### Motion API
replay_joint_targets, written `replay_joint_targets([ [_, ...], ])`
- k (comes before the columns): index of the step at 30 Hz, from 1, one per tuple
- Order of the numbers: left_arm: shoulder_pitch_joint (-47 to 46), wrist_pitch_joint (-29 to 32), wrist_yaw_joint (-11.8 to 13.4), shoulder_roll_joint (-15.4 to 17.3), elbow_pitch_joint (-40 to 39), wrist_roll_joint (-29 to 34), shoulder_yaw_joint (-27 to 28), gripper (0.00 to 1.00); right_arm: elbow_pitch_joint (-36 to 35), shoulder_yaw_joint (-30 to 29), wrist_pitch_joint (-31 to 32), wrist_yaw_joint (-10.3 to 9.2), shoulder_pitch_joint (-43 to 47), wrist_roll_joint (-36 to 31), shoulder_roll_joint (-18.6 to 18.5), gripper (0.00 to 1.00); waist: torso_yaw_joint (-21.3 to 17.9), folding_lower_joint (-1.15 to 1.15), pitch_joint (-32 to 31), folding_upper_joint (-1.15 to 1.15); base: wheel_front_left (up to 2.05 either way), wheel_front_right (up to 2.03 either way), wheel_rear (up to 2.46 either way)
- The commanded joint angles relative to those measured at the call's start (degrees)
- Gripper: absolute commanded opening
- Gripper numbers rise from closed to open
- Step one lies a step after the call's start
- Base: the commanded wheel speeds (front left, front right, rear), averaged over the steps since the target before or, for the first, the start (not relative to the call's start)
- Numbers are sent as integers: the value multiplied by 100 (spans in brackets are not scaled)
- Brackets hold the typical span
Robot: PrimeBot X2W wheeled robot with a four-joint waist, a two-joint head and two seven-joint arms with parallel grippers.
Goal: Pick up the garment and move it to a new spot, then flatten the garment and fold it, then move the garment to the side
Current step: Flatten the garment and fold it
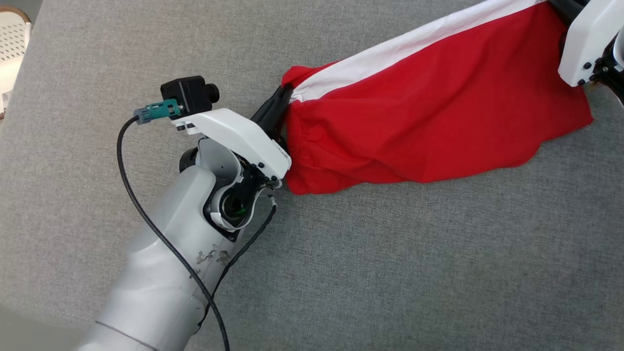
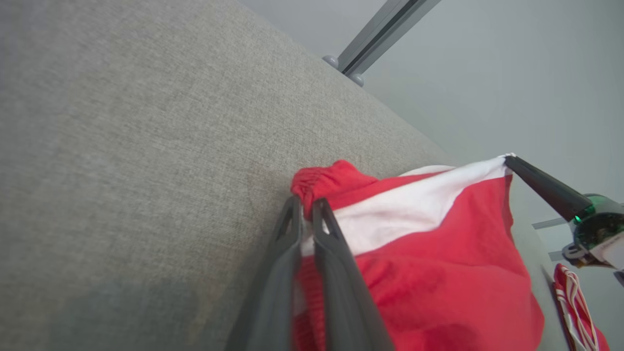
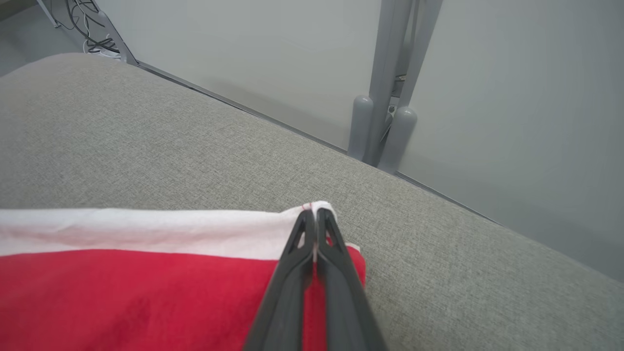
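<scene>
1. Garment [image 1: 429,112], head view: red with a white band along its top edge. It is stretched from frame centre to the upper right and sags onto the grey fabric surface [image 1: 390,268].
   - Left gripper [image 1: 280,105] is at the garment's left end, dark fingers clenched on the bunched edge.
   - Right gripper [image 1: 565,10] is at the upper right corner, mostly behind its white housing. Grip can't be judged from here.
   - Black cable [image 1: 146,219] loops along the pale left forearm. Wrist camera [image 1: 190,92] sits above it.
2. Left wrist view:
   - Left gripper [image 2: 306,207] has its fingers pinched together on the garment [image 2: 438,273], by the gathered red hem at frame centre.
   - Right gripper [image 2: 512,161] holds the far white corner at the right, so the top edge is taut between the two.
   - Grey fabric surface [image 2: 122,146] lies across the left.
   - A red-and-white striped item [image 2: 575,302] is at the lower right, apart from the garment.
3. Right wrist view:
   - Right gripper [image 3: 316,219] is closed tight on the white corner of the garment [image 3: 146,292].
   - Garment covers the lower left, over the grey fabric surface [image 3: 146,136].
   - Grey posts [image 3: 385,122] stand at the upper right against the wall.
</scene>
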Motion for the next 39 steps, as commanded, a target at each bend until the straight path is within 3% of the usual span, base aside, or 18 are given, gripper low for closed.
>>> replay_joint_targets([
  [1, -105, -45, 15, 21, 26, -56, -48, 0, 65, 30, -87, 2, -74, 35, 18, 0, -1, 0, 16, 0, 0, 0, 0],
  [4, -198, -92, 28, 23, 74, -148, -203, 0, 285, 111, -254, 2, -144, 33, 64, 2, -11, 0, 41, 0, 0, 0, 0],
  [5, -226, -101, 35, 22, 94, -159, -254, 0, 350, 125, -318, 2, -168, 29, 83, 60, -13, 0, 49, 0, 0, 0, 0],
  [6, -238, -117, 51, 20, 119, -174, -298, 25, 425, 139, -366, 2, -183, 37, 103, 100, -16, 0, 54, 0, 0, 0, 0],
  [7, -255, -141, 71, 22, 156, -166, -347, 50, 482, 151, -420, 2, -199, 51, 135, 100, -19, 0, 57, 0, 0, 0, 0],
  [8, -279, -173, 86, 23, 186, -160, -379, 89, 503, 141, -459, 2, -187, 142, 174, 100, -22, 0, 58, 0, 0, 0, 0],
  [9, -295, -228, 98, 24, 214, -166, -391, 100, 525, 114, -486, 2, -154, 248, 216, 100, -27, 0, 55, 0, 0, 0, 0],
  [19, -400, -657, 171, 106, 623, 5, -469, 100, 649, 403, -1063, 2, -69, 387, 181, 100, -164, 0, -231, 0, 0, 0, 0],
  [28, -296, -1646, 442, 624, 571, 825, -587, 100, 561, 351, -2078, 2, 341, 434, 213, 100, -495, 0, -859, 0, 0, 0, 0],
  [32, -66, -1832, 766, 891, 243, 1510, -571, 100, 456, 61, -2285, 2, 630, 291, 260, 100, -664, 0, -1163, 0, 0, 0, 0],
  [34, 75, -1841, 997, 1001, -184, 1918, -277, 100, 271, -327, -2315, 2, 697, -25, 208, 100, -746, 0, -1293, 0, 0, 0, 0],
  [35, 75, -1841, 997, 1001, -184, 1918, -277, 100, 271, -327, -2315, 2, 697, -25, 208, 100, -746, 0, -1293, 0, 0, 0, 0],
  [39, 890, -1839, 1342, 1021, -1073, 2840, 247, 100, -389, -1465, -2304, 2, 1565, -799, 334, 100, -937, 0, -1574, 0, 0, 0, 0],
])
